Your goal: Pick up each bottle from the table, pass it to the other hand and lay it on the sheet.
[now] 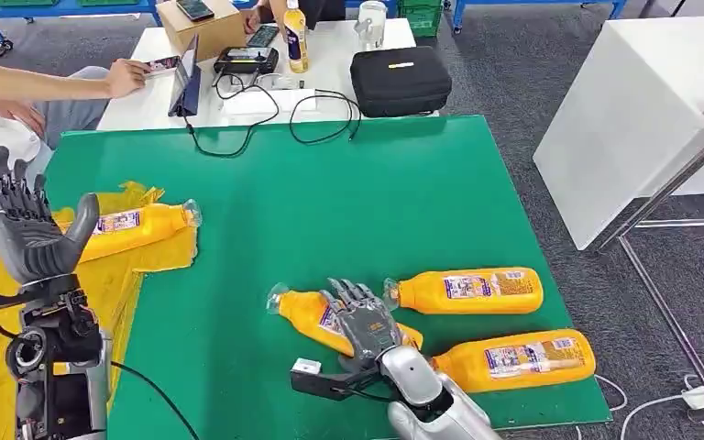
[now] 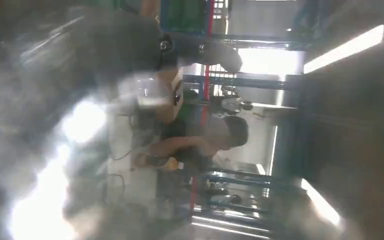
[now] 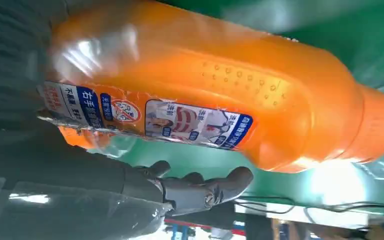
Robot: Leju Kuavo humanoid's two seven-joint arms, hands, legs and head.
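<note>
Bottle (image 1: 304, 316) under right robot hand (image 1: 364, 318), grip unclear, left robot hand (image 1: 26, 229) raised, spread.

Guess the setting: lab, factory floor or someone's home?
Most likely a robot lab or data-collection workspace. A green-topped table holds the orange bottles, and behind it a white desk carries a cabled controller, a black case and a person's hand on a phone. Blue metal racks line the back.

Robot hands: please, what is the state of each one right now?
Left robot hand: open, raised above the yellow sheet, holding nothing.
Right robot hand: over the nearest orange bottle, fingers open on top of it; a firm grip cannot be told.
</note>
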